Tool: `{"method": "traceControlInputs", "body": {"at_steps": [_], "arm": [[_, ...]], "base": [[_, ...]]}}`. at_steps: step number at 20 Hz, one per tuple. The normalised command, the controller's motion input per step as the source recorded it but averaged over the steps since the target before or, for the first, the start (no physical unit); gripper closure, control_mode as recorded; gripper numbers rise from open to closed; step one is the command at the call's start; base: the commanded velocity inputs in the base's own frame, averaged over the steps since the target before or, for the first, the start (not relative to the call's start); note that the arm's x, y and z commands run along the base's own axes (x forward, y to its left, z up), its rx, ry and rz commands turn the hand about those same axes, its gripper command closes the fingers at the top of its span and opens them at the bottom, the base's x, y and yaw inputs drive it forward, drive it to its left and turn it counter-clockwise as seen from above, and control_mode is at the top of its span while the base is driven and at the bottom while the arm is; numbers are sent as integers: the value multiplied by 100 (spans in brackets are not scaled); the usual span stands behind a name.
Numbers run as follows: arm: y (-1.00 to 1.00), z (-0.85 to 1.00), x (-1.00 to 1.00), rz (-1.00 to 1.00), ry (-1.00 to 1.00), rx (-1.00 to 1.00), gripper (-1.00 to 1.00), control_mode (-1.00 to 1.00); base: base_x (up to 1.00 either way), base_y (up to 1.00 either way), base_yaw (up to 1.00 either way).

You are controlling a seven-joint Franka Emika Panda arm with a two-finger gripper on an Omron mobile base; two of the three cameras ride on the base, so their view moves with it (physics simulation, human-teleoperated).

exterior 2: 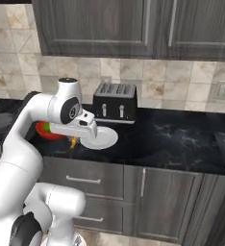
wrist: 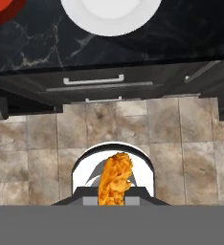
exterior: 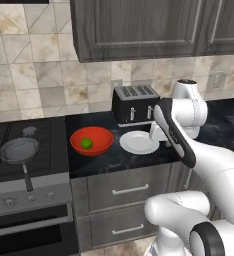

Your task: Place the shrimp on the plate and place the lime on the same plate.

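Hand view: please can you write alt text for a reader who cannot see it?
An orange shrimp sits held in the robot's shut hand, above a tiled floor. At the top, the white plate lies on the dark counter, with grey drawers below.

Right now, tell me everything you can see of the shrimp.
The shrimp is a small orange piece with a rough, breaded-looking surface, slightly curved. The shut gripper holds it off the counter, out past the counter's front edge, so it hangs just below the hand in the right base view. It is not yet over the white plate. Nothing but the fingers seems to touch it.
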Motion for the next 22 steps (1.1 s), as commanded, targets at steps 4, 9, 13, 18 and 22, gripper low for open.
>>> {"method": "traceControlInputs", "body": {"at_steps": [4, 9, 13, 18, 22], "arm": [[0, 0, 0, 0, 0, 0, 100, 100], [0, 0, 0, 0, 0, 0, 100, 100], [0, 0, 0, 0, 0, 0, 100, 100], [0, 0, 0, 0, 0, 0, 100, 100], [0, 0, 0, 0, 0, 0, 100, 100]], "base": [[56, 0, 0], [51, 0, 0], [56, 0, 0], [43, 0, 0], [37, 0, 0]]}}
